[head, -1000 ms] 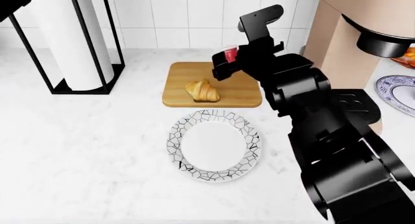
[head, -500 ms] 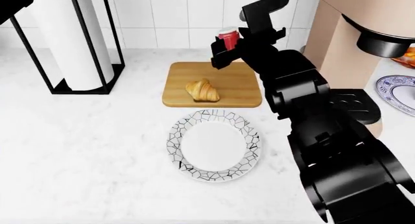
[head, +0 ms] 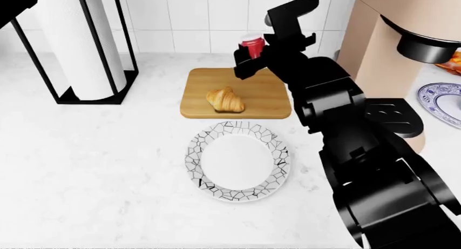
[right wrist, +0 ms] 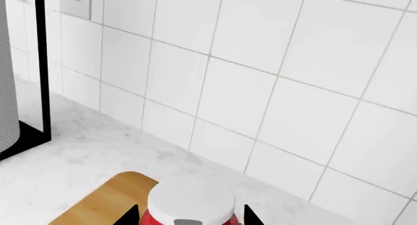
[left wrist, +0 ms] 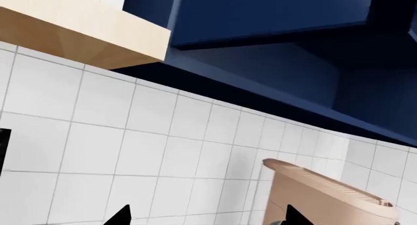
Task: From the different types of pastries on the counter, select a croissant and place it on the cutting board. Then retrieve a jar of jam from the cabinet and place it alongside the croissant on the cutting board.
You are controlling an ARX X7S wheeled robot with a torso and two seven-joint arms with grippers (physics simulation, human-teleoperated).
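Note:
The golden-brown croissant (head: 225, 100) lies on the light-brown cutting board (head: 268, 100) on the white marble counter (head: 108, 152). My right gripper (head: 253, 53) is shut on the jar of jam (head: 252, 44), red with a white lid, and holds it upright above the board's back right edge. In the right wrist view the jar (right wrist: 190, 203) sits between the two black fingertips, with the board's corner (right wrist: 104, 200) below it. My left gripper (left wrist: 207, 217) is open and empty, raised toward the tiled wall; only its two tips show.
A white plate with black crackle pattern (head: 268, 147) lies in front of the board. A paper-towel holder (head: 79, 44) stands at the back left. A tan coffee machine (head: 389, 38) stands right of the arm, and a blue-patterned plate (head: 441, 100) beyond it. Navy cabinets (left wrist: 274, 15) hang overhead.
My right gripper has lifted the jar and carried it back toward the wall, turning it from tilted to upright. The croissant and board have not moved.

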